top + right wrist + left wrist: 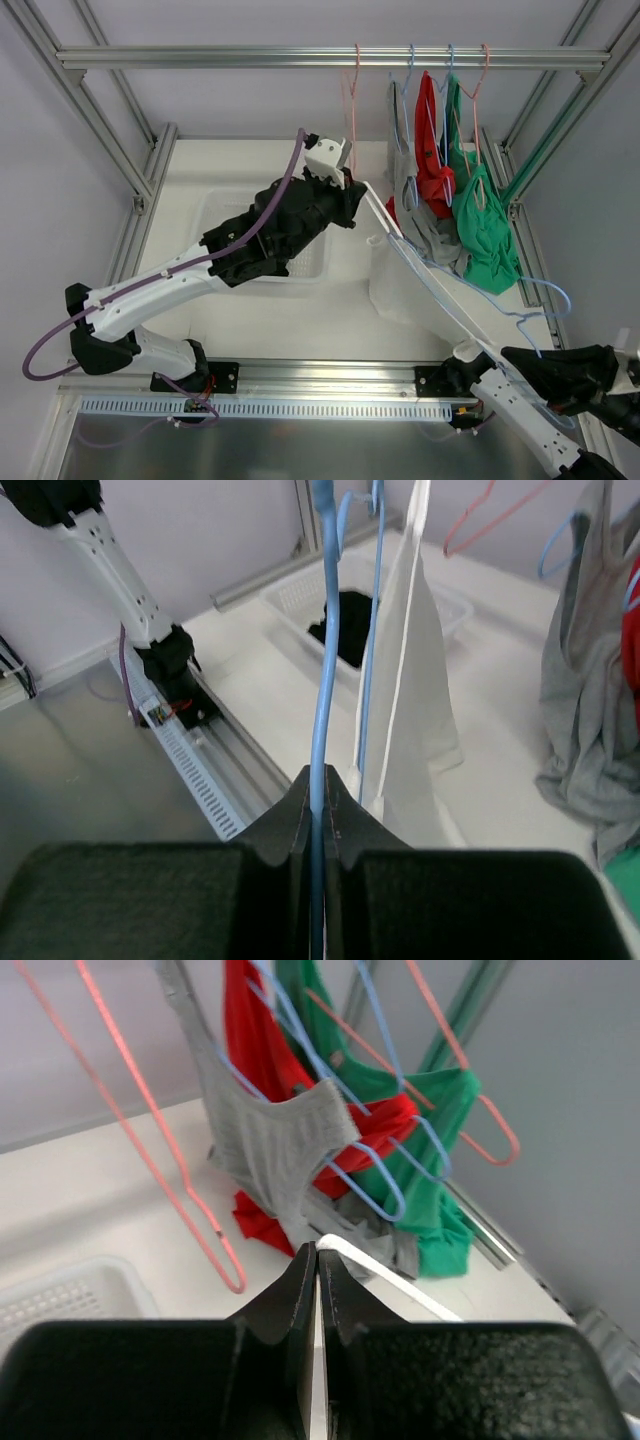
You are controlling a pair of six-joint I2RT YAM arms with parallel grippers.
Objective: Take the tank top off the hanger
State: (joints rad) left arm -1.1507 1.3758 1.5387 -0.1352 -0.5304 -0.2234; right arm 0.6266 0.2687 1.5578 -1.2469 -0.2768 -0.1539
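The white tank top (402, 282) hangs in the air over the right half of the tabletop (300, 325), still threaded on the blue hanger (322, 680), one strap pulled out taut up and to the left, its lower edge reaching down to the tabletop. I see my left tool (317, 1250) pinched tight on that white strap, fingers pressed together with only the thin band between them. My right tool (318, 775) is clamped narrow on the blue hanger's wire, low at the near right corner. Just behind the strap, a grey top (412, 190), a red top (432, 150) and a green top (485, 235) hang on hangers from the rail (250, 57), with an empty pink hanger (352, 95) beside them. A white basket (212, 212) sits under my left arm
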